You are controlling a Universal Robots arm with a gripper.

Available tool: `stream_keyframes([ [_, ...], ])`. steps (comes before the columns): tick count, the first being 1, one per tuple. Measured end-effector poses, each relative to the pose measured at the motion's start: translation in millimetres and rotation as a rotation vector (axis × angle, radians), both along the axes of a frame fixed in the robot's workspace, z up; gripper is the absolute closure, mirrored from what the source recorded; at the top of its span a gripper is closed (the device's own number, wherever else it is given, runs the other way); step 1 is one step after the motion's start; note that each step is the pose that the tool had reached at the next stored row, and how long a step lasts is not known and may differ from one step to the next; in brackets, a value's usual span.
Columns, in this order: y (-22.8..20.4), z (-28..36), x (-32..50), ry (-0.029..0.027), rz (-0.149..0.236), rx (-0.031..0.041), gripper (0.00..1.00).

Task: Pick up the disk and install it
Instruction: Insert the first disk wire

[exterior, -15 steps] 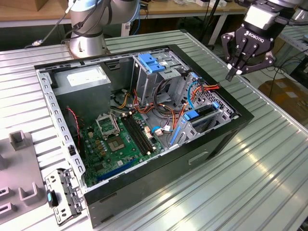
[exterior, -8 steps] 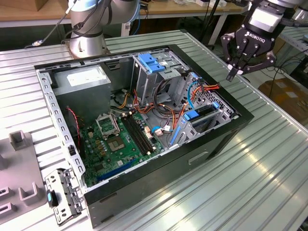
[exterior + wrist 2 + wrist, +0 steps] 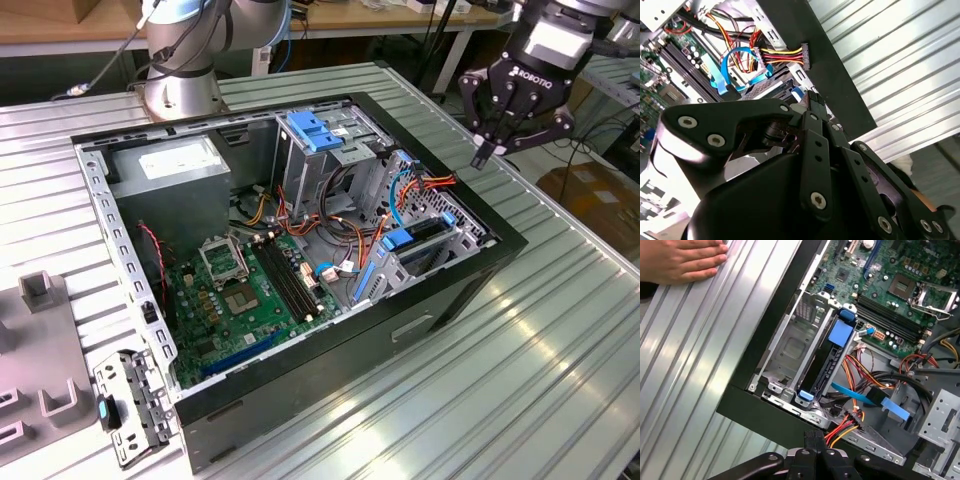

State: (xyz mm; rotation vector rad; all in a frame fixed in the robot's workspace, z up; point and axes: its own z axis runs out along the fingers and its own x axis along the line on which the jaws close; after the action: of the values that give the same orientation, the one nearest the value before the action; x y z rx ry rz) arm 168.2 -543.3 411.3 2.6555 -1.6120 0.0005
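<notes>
The disk point(image 3: 412, 240) stands on edge in a slot of the metal drive cage at the near right corner of the open computer case point(image 3: 500, 245), its light-blue rails showing. In the first wrist view the disk point(image 3: 832, 357) is a dark narrow edge with blue tabs at both ends. My black gripper point(image 3: 487, 152) hangs in the air above and beyond the case's right rim, apart from the disk. Its fingertips are pressed together with nothing between them in both wrist views point(image 3: 813, 97) point(image 3: 813, 434).
A person's hand point(image 3: 682, 260) rests flat on the ribbed metal table beside the case. Inside are a grey power-supply box point(image 3: 180, 165), a green motherboard point(image 3: 240, 290), loose coloured cables point(image 3: 420, 185) and a blue latch point(image 3: 315, 130). Grey fixtures point(image 3: 40, 370) lie at the exterior view's left.
</notes>
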Motion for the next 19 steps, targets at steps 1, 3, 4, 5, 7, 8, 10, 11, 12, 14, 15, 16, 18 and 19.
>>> stream_keyframes([
  [1, 0.0, -0.1, 0.0, 0.0, 0.019, 0.0001, 0.89],
  [3, 0.0, 0.0, 0.1, 0.0, 0.038, 0.0, 0.89],
  [4, 0.0, 0.0, 0.1, 0.0, 0.039, 0.0, 0.89],
  [5, 0.0, 0.0, 0.0, 0.0, 0.04, 0.0001, 0.89],
  [7, 0.0, -0.1, 0.0, 0.0, 0.042, 0.0001, 0.89],
  [8, 0.0, 0.0, 0.0, 0.0, 0.042, 0.0, 0.89],
  [10, 0.0, 0.0, 0.1, 0.0, 0.042, 0.0001, 0.89],
  [11, 0.0, 0.0, 0.1, 0.0, 0.042, 0.0001, 0.89],
  [12, 0.0, 0.0, 0.1, 0.0, 0.042, 0.0, 0.89],
  [14, 0.0, 0.0, 0.0, 0.0, 0.042, 0.0001, 0.89],
  [15, 0.0, 0.0, 0.0, 0.0, 0.042, 0.0001, 0.89],
  [16, 0.0, 0.0, 0.1, 0.0, 0.042, 0.0001, 0.89],
  [18, 0.2, -0.3, 0.1, -0.0001, 0.047, -0.0006, 0.89],
  [19, 0.6, -0.3, 0.2, -0.0005, 0.053, -0.0024, 0.89],
])
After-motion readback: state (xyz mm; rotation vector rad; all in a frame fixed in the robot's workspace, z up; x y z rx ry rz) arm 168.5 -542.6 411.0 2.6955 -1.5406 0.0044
